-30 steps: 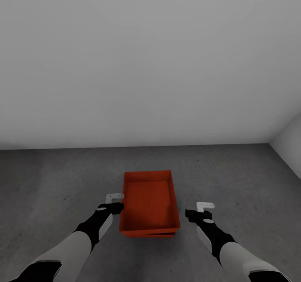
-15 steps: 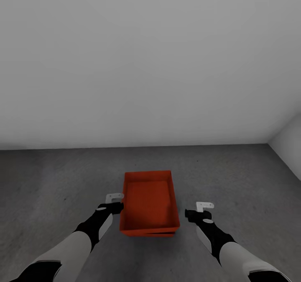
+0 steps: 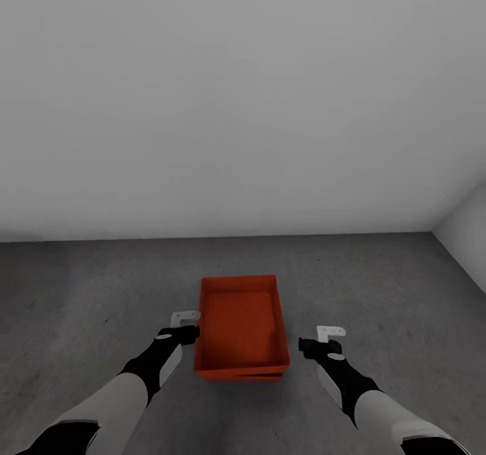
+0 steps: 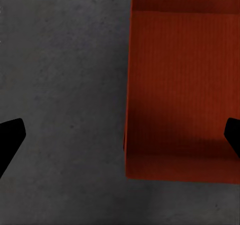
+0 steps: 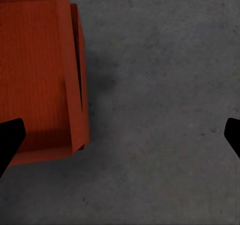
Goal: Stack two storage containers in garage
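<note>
Two red-orange storage containers stand stacked on the dark grey garage floor (image 3: 385, 286). The upper one (image 3: 239, 323) is open-topped and empty, and the lower one (image 3: 246, 376) peeks out as a thin strip under its near edge. My left gripper (image 3: 189, 332) hovers open just left of the stack, holding nothing. My right gripper (image 3: 312, 344) hovers open a little to the right, clear of the stack. In the left wrist view the container (image 4: 182, 85) lies below the open left gripper (image 4: 121, 137). The right wrist view shows the upper container (image 5: 35, 75) sitting slightly askew on the lower one (image 5: 83, 95), with the right gripper (image 5: 121, 137) over bare floor.
A plain grey-white wall (image 3: 236, 104) stands behind the stack, and a second wall (image 3: 469, 239) meets it at the right corner. Concrete floor stretches to both sides of the stack.
</note>
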`<state>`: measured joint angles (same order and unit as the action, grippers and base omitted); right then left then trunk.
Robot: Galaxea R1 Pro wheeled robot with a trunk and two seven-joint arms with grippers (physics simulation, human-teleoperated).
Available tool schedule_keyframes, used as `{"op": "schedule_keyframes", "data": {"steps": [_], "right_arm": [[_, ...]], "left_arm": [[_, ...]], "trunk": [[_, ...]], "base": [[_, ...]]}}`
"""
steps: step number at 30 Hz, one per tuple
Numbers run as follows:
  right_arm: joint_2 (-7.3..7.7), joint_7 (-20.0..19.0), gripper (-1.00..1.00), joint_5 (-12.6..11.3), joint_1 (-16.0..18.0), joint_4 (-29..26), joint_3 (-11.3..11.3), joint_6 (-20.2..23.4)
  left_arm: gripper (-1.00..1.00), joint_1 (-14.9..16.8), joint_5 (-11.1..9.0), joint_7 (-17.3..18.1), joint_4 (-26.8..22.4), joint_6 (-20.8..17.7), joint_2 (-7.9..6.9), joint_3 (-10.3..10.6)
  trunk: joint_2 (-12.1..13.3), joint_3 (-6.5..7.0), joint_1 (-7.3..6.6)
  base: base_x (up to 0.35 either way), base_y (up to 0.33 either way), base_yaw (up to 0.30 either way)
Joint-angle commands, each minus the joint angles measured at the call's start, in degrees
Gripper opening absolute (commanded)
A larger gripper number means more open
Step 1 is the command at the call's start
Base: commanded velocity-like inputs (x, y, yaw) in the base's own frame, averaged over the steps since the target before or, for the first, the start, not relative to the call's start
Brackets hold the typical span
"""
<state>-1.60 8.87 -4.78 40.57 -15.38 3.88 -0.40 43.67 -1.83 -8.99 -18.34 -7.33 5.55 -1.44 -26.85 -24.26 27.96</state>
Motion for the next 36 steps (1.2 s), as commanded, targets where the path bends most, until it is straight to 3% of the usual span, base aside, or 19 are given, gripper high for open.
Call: {"op": "schedule_keyframes", "data": {"steps": [1,13,36], "right_arm": [[0.02,0.4,1.00,-0.5,0.0,0.0,0.4,-0.1],[-0.03,0.8,1.00,-0.4,0.0,0.0,0.4,-0.1],[-0.01,0.8,1.00,-0.5,0.0,0.0,0.4,-0.2]], "left_arm": [[1.00,0.0,-0.2,-0.1,-0.1,-0.3,0.04,-0.1],[1.00,0.0,-0.3,-0.2,0.2,-0.7,0.31,-0.1],[1.00,0.0,-0.5,-0.2,0.5,-1.0,0.40,-0.1]], "trunk": [[-0.1,-0.08,0.02],[-0.1,-0.08,0.02],[-0.1,-0.08,0.02]], "base": [[0.000,0.000,0.000],[-0.024,0.017,0.000],[-0.258,0.178,0.000]]}}
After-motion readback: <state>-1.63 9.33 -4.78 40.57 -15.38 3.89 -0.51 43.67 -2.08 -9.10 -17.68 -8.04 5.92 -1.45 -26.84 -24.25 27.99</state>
